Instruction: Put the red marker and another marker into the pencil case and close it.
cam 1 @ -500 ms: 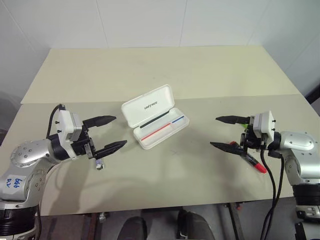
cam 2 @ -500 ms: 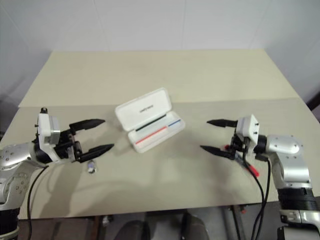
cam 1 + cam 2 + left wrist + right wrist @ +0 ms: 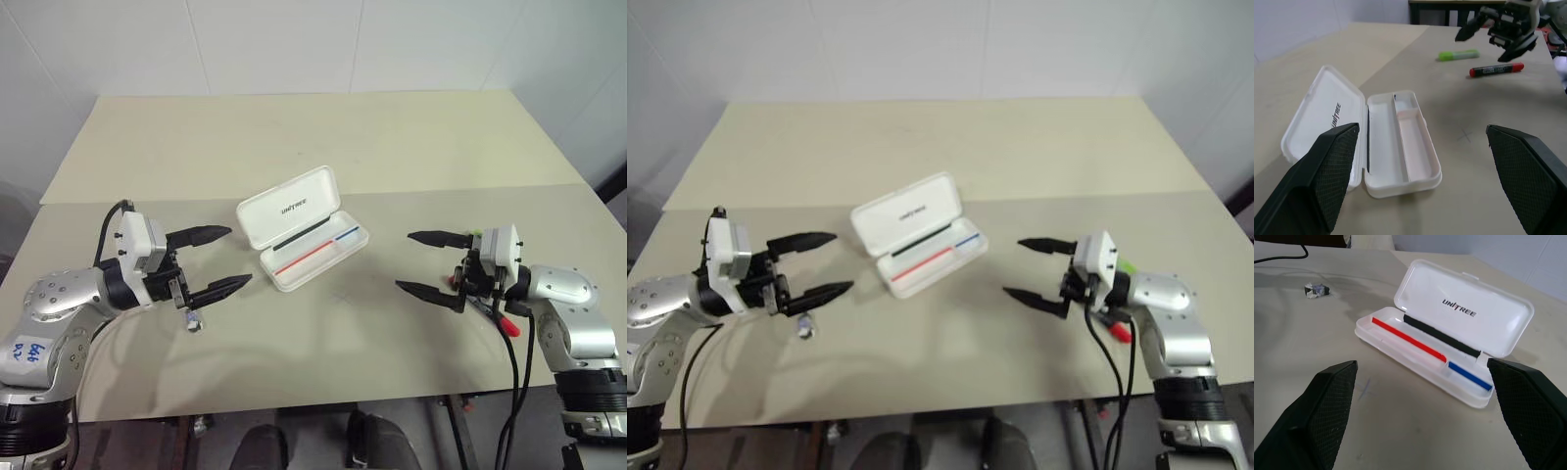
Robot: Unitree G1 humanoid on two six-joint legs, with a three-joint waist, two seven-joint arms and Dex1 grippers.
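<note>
Surface: beige table (image 3: pixel 323 137) set against white walls.
Left gripper (image 3: pixel 217 258): seen at 9 o'clock of the case, fingers spread wide, nothing held; a small grey piece (image 3: pixel 194 321) lies just under it.
Pencil case (image 3: pixel 302 227): found mid-table, lid swung fully open, tray empty.
Right gripper (image 3: pixel 432 264): placed at 3 o'clock of the case, fingers spread apart, empty.
Red marker (image 3: pixel 1496 69): laid flat on the table beneath the right gripper.
Lime-green marker (image 3: pixel 1458 55): laid just beside the red one, apart from it.
Risk: either round barrel could be rolled away by an off-centre pinch; the light case could be shoved by a careless insertion.
</note>
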